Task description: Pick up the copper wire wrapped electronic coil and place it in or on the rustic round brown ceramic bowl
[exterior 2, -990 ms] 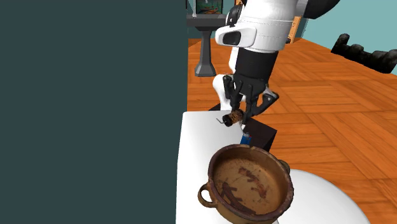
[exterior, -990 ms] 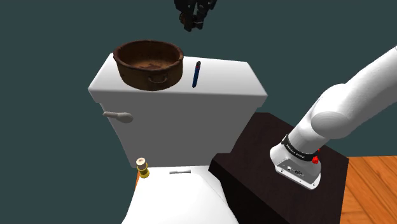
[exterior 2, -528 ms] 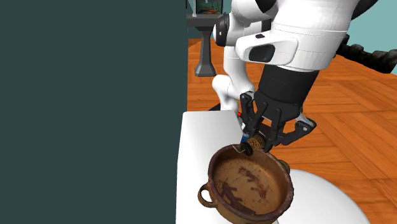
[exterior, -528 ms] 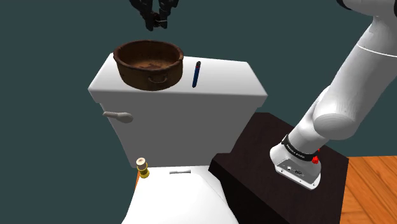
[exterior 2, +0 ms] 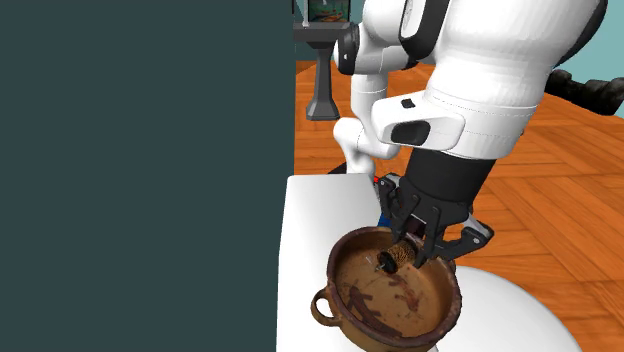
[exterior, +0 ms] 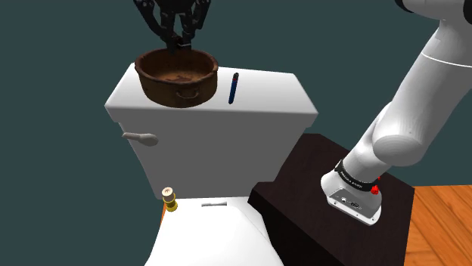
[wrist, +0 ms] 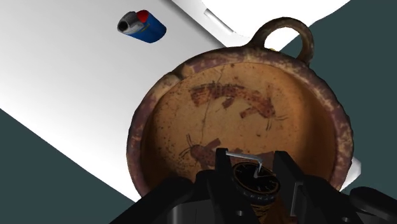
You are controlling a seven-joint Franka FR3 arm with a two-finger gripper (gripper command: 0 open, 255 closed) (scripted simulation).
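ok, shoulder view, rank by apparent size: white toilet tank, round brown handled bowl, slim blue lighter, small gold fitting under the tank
1. white toilet tank
2. round brown handled bowl
3. slim blue lighter and small gold fitting: about alike; the fitting is nearer the camera, so unranked.

A blue lighter (exterior: 234, 88) stands on top of a white toilet tank (exterior: 257, 113). A grey flush handle (exterior: 141, 138) is fixed to the tank's front. A small gold knob (exterior: 170, 199) is seen lower down. The floor (exterior 2: 540, 190) is made of orange wood.
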